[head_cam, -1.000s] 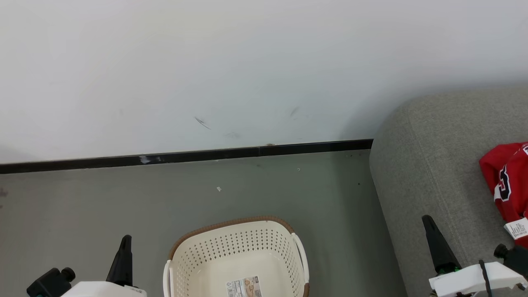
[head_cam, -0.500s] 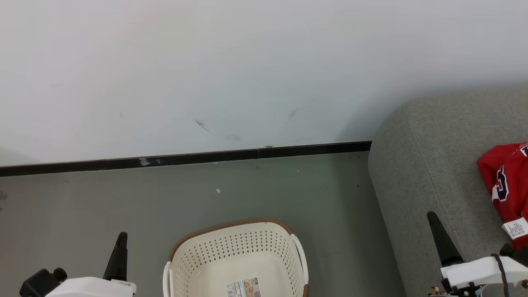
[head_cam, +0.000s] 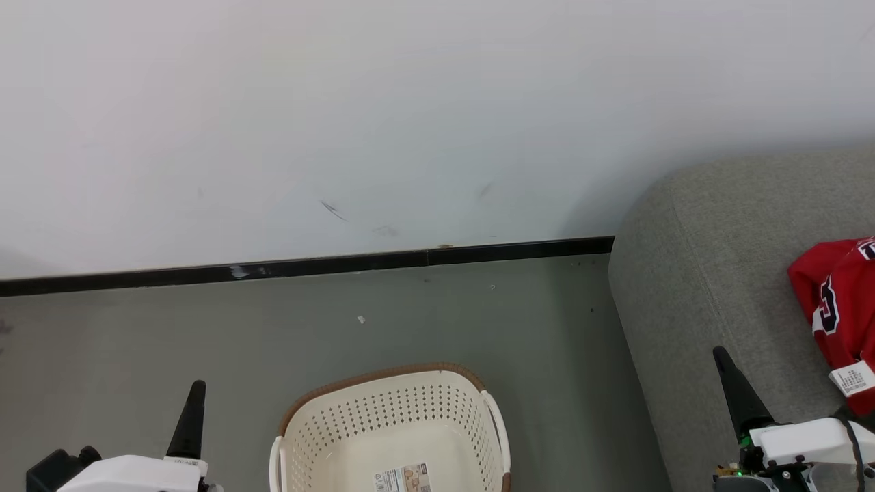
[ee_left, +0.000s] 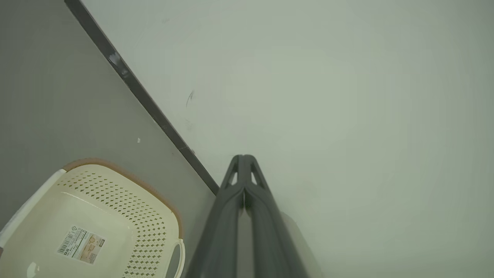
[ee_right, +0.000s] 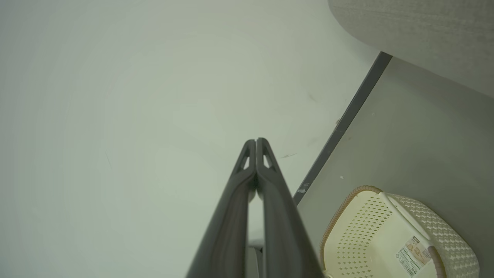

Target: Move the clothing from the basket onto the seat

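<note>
The red clothing lies on the grey sofa, with a white tag at its edge. The cream basket stands on the floor beside the sofa. The left tool and the right tool are each pressed together, gripping nothing.

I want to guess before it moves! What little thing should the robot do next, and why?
Probably just pull both arms back to rest. The basket looks empty, with its bottom label bare. The red clothes lie on the sofa. The left gripper and right gripper are shut on nothing.
</note>
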You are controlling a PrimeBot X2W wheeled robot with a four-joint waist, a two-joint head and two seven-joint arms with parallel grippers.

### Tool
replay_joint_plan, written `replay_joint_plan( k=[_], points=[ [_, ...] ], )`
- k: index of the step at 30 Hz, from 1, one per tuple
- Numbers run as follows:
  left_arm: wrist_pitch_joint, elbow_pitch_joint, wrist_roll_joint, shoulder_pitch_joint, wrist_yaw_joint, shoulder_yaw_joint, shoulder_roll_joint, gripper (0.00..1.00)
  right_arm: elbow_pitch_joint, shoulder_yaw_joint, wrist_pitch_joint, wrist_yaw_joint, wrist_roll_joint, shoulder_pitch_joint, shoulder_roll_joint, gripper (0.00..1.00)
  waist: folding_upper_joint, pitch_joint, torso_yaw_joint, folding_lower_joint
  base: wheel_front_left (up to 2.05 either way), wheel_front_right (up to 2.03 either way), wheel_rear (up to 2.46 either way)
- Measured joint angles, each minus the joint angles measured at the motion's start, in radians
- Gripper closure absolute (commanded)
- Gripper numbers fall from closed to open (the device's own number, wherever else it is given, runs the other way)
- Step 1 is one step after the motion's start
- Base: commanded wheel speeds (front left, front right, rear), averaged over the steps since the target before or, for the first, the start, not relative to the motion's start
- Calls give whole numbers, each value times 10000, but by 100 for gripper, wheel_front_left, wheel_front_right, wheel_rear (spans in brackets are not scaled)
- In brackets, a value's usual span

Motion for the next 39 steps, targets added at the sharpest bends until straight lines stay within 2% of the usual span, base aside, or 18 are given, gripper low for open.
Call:
replay_joint_plan(
  k=[24,39],
  points=[
    [779,153,-2656,-254,-399,516,-111,100,535,-38,602,0,3628,-478,-245,100,1,-135,-41,-1,0,0,0],
    [788,180,-2713,-345,-426,525,-123,100,610,-38,608,0,3626,-523,-255,100,0,-135,-42,-2,0,0,0]
  ],
)
